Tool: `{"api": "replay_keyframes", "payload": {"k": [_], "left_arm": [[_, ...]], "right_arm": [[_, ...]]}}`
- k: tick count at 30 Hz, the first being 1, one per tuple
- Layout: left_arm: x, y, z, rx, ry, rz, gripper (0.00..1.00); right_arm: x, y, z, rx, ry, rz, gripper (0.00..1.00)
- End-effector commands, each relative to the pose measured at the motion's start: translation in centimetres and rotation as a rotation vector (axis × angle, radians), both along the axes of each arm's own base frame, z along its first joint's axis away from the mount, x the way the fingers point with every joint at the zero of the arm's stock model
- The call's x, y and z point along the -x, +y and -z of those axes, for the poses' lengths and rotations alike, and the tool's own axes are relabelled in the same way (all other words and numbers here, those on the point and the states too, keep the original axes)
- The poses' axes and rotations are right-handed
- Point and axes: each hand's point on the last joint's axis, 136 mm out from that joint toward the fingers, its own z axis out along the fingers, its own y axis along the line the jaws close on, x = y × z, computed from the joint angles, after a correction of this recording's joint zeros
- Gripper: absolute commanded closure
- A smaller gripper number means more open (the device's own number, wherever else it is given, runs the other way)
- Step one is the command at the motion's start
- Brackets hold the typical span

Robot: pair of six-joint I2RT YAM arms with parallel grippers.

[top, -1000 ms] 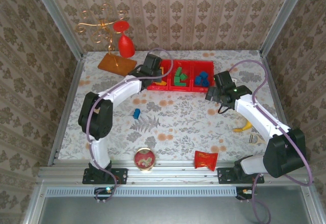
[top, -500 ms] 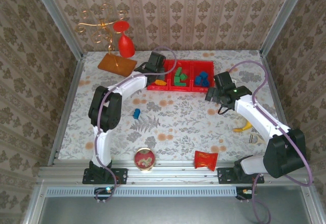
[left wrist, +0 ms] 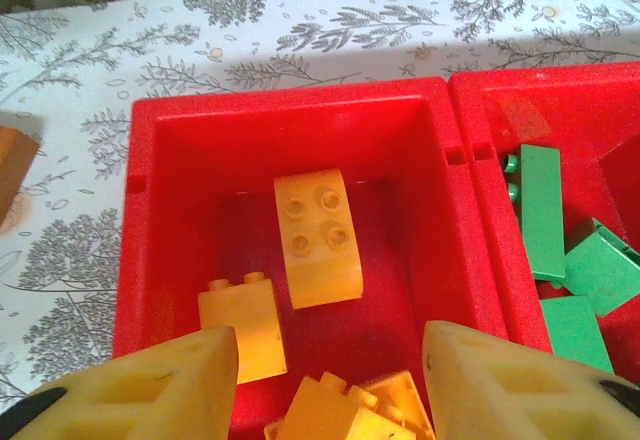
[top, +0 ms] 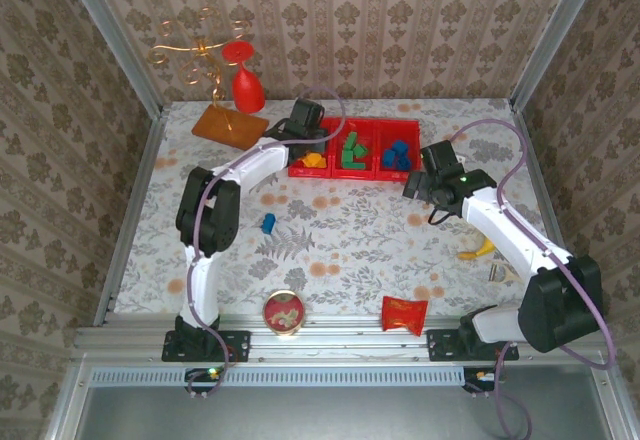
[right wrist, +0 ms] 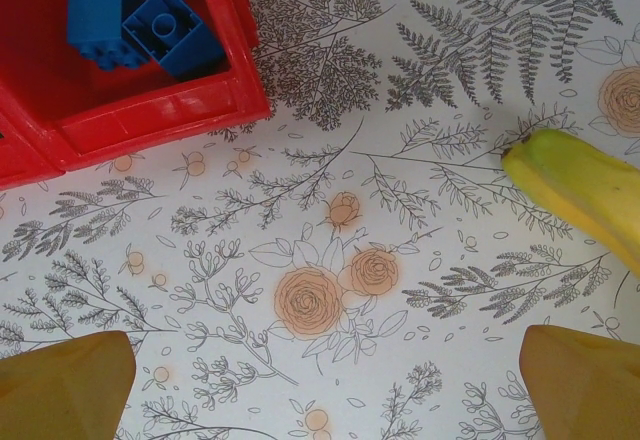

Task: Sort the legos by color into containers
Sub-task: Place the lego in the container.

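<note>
- While both arms reach across the table in the overhead view, the left gripper (top: pixel 308 142) hangs over the left end of three joined red bins (top: pixel 355 121) at the far side. The right gripper (top: pixel 432 206) hangs just right of them, over bare cloth.
- Yellow blocks (top: pixel 312 161) lie in the left bin, green blocks (top: pixel 350 150) in the middle one and blue blocks (top: pixel 397 153) in the right one. A lone blue block (top: pixel 268 223) lies on the cloth in front of the bins, well apart from them.
- A gold wire stand (top: pixel 205 45) on a flat orange base (top: pixel 230 125) sits just left of the bins, with a glossy red piece (top: pixel 246 85) hanging from it.
- A round tin (top: pixel 283 313) and a crinkled red packet (top: pixel 404 313) lie at the near edge, and a banana (top: pixel 478 250) lies beside the right arm.
- The tablecloth (top: pixel 330 255) is pale, printed with ferns and orange flowers. Patterned wallpaper (top: pixel 400 30) covers the walls between metal rails.
- From the left wrist, the jaws stand apart and grip nothing. The pale yellow fingers (left wrist: pixel 150 390) hang over the left bin's grainy red floor, where studded yellow blocks (left wrist: pixel 318 238) lie loose. Green blocks (left wrist: pixel 540 215) lie past the dividing wall.
- From the right wrist, the jaws are spread wide and grip nothing. Below them is flowered cloth, with the blue blocks (right wrist: pixel 150 20) in the bin corner at upper left and the smooth banana tip (right wrist: pixel 585 185) at the right.
</note>
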Motion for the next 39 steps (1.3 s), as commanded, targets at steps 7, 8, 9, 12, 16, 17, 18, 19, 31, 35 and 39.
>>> {"api": "replay_keyframes", "payload": {"k": [7, 8, 9, 12, 16, 17, 18, 19, 31, 35, 39], "left_arm": [[0.3, -0.2, -3.5, 0.081, -0.041, 0.006, 0.46], [0.5, 0.0, -4.0, 0.083, -0.049, 0.004, 0.45], [0.8, 0.3, -4.6, 0.089, -0.06, 0.002, 0.44], [1.8, 1.1, -6.2, 0.098, -0.087, -0.006, 0.41], [3.5, 2.3, -7.9, 0.108, -0.116, -0.015, 0.33], [4.0, 2.6, -8.3, 0.111, -0.124, -0.016, 0.31], [4.5, 2.9, -8.8, 0.117, -0.131, -0.019, 0.29], [5.0, 3.3, -9.1, 0.121, -0.138, -0.021, 0.27], [12.5, 10.0, -11.5, 0.144, -0.214, -0.134, 0.0], [15.3, 13.7, -11.0, 0.122, -0.233, -0.228, 0.0], [17.9, 17.2, -10.0, 0.106, -0.245, -0.319, 0.0]], "right_arm": [[0.8, 0.1, -0.9, -0.009, -0.018, 0.003, 0.0], [0.8, 0.2, -1.1, -0.01, -0.022, -0.001, 0.0], [0.9, 0.3, -1.2, -0.01, -0.025, -0.006, 0.0], [0.9, 0.7, -1.5, -0.01, -0.034, -0.021, 0.0], [1.0, 1.6, -1.9, -0.005, -0.04, -0.048, 0.0], [1.0, 1.9, -2.0, -0.004, -0.045, -0.058, 0.0], [1.0, 2.2, -2.1, -0.003, -0.046, -0.064, 0.0], [1.0, 2.5, -2.1, -0.004, -0.046, -0.07, 0.0], [1.0, 11.9, -1.2, -0.058, -0.032, -0.251, 0.0], [1.1, 16.0, -0.2, -0.053, -0.003, -0.333, 0.0], [1.2, 19.4, 0.8, -0.047, 0.021, -0.402, 0.0]]}}
